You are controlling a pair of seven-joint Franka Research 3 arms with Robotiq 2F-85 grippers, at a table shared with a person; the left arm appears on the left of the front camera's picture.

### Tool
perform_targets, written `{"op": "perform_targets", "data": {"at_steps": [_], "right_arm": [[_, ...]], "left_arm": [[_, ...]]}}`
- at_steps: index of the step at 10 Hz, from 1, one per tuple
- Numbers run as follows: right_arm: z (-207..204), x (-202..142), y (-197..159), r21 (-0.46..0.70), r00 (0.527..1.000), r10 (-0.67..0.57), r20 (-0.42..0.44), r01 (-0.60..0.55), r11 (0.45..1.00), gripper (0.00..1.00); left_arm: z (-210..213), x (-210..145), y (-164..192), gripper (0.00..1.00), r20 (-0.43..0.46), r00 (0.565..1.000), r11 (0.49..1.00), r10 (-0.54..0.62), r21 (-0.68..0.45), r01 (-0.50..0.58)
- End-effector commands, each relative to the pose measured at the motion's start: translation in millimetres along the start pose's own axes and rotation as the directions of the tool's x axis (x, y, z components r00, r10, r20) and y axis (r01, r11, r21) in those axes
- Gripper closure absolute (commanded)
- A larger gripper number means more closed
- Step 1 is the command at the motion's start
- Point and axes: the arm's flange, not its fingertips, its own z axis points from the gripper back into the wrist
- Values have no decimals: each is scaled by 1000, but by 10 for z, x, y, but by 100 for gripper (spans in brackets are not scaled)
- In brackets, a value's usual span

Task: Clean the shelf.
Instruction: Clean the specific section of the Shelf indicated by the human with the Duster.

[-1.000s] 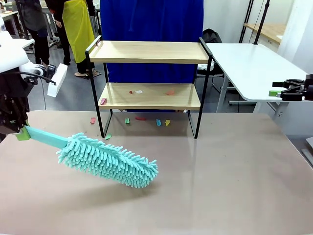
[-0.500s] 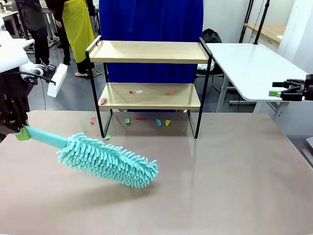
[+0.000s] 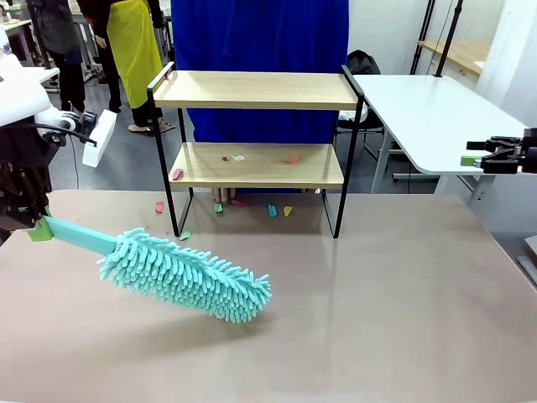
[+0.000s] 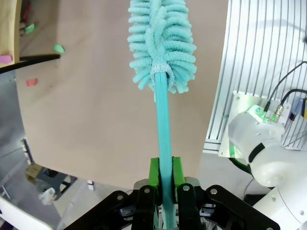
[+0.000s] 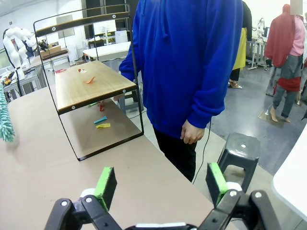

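Observation:
The shelf stands at the table's far side, two wooden boards in a black frame. Small coloured scraps lie on its lower board and on the table under it. My left gripper is shut on the handle of a teal fluffy duster, whose head hangs low over the table left of centre. In the left wrist view the green pads clamp the duster handle. My right gripper stands open at the far right, off the table, nothing between its fingers. The shelf also appears in the right wrist view.
A person in a blue top stands behind the shelf, one hand hanging down. A white table stands to the right rear. A stool sits beside the person. The brown table lies bare on the right.

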Motion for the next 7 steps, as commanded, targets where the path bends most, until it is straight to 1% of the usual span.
{"op": "perform_targets", "data": {"at_steps": [1,7], "right_arm": [[-11,40,6,2,1000,7,2,-7,1000,0],[-11,40,6,2,1000,7,2,-7,1000,0]], "left_arm": [[13,6,-29,87,15,1000,1000,-4,-5,4],[13,6,-29,87,15,1000,1000,-4,-5,4]]}}
